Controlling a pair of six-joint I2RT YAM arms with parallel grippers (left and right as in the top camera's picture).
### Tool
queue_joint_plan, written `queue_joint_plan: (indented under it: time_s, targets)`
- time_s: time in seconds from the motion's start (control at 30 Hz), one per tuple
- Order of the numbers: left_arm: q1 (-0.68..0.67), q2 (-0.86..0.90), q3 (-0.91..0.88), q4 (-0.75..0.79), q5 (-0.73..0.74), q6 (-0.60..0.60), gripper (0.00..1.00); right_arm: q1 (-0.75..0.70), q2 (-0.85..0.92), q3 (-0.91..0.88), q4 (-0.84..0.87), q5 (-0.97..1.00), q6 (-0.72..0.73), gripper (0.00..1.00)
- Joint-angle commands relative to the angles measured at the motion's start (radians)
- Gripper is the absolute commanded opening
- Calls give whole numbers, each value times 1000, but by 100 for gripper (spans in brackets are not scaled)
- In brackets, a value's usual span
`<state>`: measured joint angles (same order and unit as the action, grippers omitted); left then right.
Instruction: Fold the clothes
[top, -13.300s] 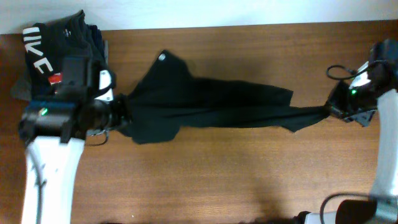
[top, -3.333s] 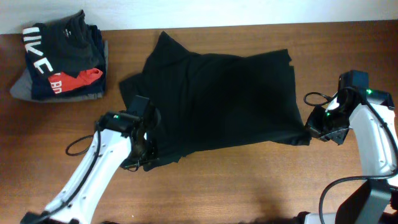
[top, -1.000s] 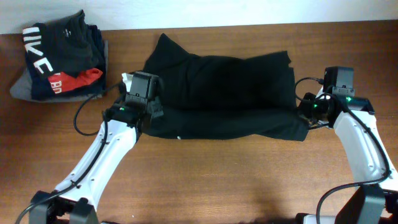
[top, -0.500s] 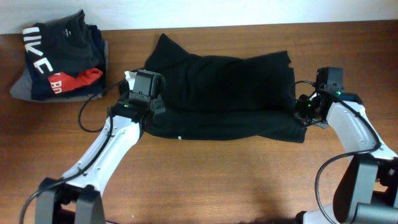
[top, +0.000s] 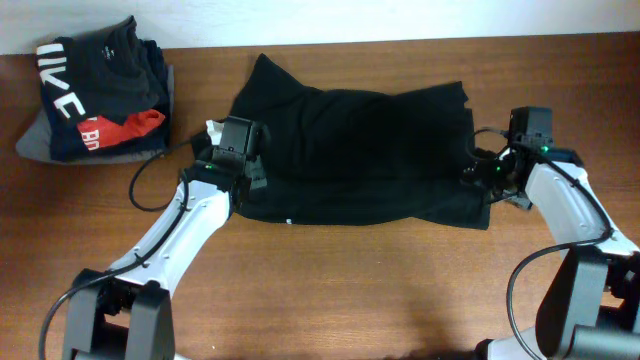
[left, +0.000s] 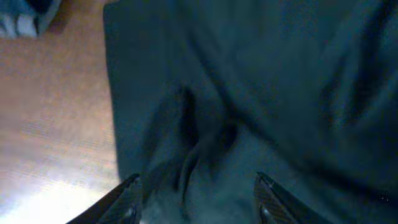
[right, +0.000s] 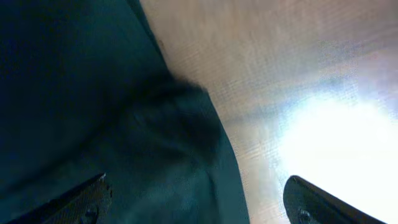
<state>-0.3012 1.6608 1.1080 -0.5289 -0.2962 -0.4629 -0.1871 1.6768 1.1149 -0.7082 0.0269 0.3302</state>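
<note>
1. The clothes (top: 360, 150) lie flat on the table (top: 350, 290), doubled into a wide band in the middle-far part. The long axis runs left-right.
2. The left hand (top: 244, 170) is at the left short end and the right hand (top: 480, 172) at the right short end. The garment spans the whole gap between them.
3. In the left wrist view the left hand (left: 199, 199) is spread, with its fingertips (left: 130, 193) well apart. A bunched ridge of the clothes (left: 205, 124) lies ahead between them, but nothing is pinched. Bare table (left: 56, 124) shows to one side, so the hand sits just inside the left edge.
4. In the right wrist view the right hand (right: 199, 205) is spread wide and holds nothing. One of its fingertips (right: 93, 196) is over the clothes (right: 74, 93) and the other over bare table (right: 298, 93), so it straddles the right edge.
5. Key relation: each hand is nearest its own end, and the cloth runs inward from each toward the table's middle. Neither arm is better placed for the far or near long edge.
6. Judgement: the next fold probably goes across the long axis, carrying one short end over to the other. Each hand would need to regrip a corner at its own end first.
7. A pile of folded garments (top: 95, 90) sits far-left, well apart from the clothes and nearer the left arm.
</note>
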Motion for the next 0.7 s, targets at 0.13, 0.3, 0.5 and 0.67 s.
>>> queue_joint_plan:
  time_s: [0.13,0.3,0.5,0.67]
  targets:
    - [3,-20,50,-163,125,24,52,-9,3,112,-159,-78,-22,70]
    - [2,5,49,-179,237,24,15,-8,13,93,-201,-132,-64,8]
    - [2,72,49,-164,238,23,13,-8,40,41,-162,-132,-64,4]
    - [4,126,49,-156,226,24,13,-7,82,33,-148,-132,-64,4]
